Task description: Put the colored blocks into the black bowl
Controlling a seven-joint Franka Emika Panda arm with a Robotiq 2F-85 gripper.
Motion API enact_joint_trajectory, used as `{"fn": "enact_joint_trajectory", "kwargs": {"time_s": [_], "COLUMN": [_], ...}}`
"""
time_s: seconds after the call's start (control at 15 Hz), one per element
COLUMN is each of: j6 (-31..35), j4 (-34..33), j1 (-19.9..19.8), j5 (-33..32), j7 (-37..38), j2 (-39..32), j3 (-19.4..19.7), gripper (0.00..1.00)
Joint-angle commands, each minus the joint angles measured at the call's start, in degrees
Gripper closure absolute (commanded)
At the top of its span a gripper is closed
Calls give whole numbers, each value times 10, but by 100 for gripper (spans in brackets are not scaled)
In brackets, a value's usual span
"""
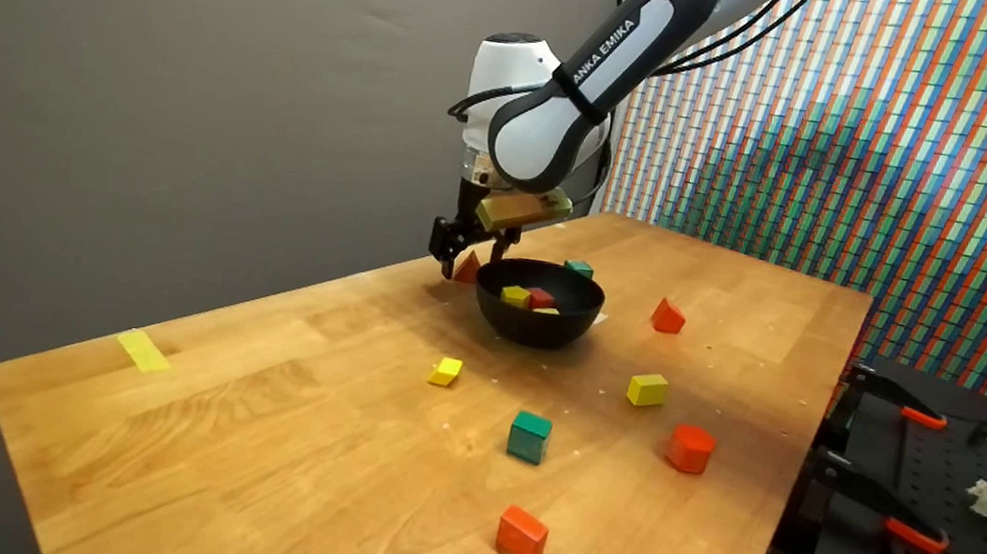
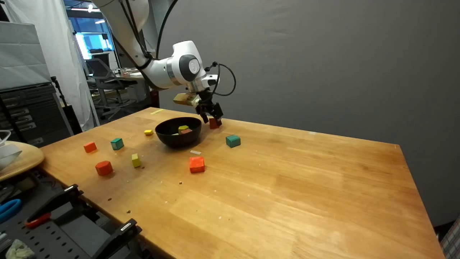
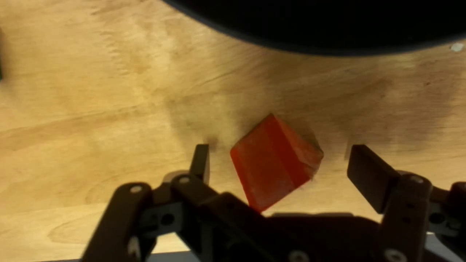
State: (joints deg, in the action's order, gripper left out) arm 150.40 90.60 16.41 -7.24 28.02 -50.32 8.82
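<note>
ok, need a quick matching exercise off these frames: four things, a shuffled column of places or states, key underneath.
Column 1
1. pincer
2. black bowl
3. tape-like strip
4. red block in the wrist view

Column 2
A. yellow, flat on the table
B. between the jaws, a gap on either side
C. yellow block among its contents
D. jaws apart, nothing gripped

Pairs: 1-D, 2-C, 3-A, 4-B

The gripper point(image 2: 212, 121) hangs low at a red block point(image 2: 213, 124) just beside the black bowl point(image 2: 173, 140).
</note>
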Motion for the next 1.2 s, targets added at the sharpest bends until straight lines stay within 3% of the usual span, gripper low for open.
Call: {"fn": "enact_joint_trajectory", "kwargs": {"time_s": [0.0, 0.07, 0.33, 0.47, 0.8, 1.13], "j6": [-10, -9, -4, 4, 34, 19], "j4": [-54, -55, -46, -26, 90, 214], "j1": [-4, -5, -8, -12, 0, 66], "j5": [13, 14, 27, 40, 40, -44], "j7": [-4, -5, -3, -4, -21, 20], "j2": [-28, -28, -21, -4, 110, 243], "j3": [-1, -2, -7, -13, -22, 28], "gripper": [30, 31, 64, 74, 76, 76]}}
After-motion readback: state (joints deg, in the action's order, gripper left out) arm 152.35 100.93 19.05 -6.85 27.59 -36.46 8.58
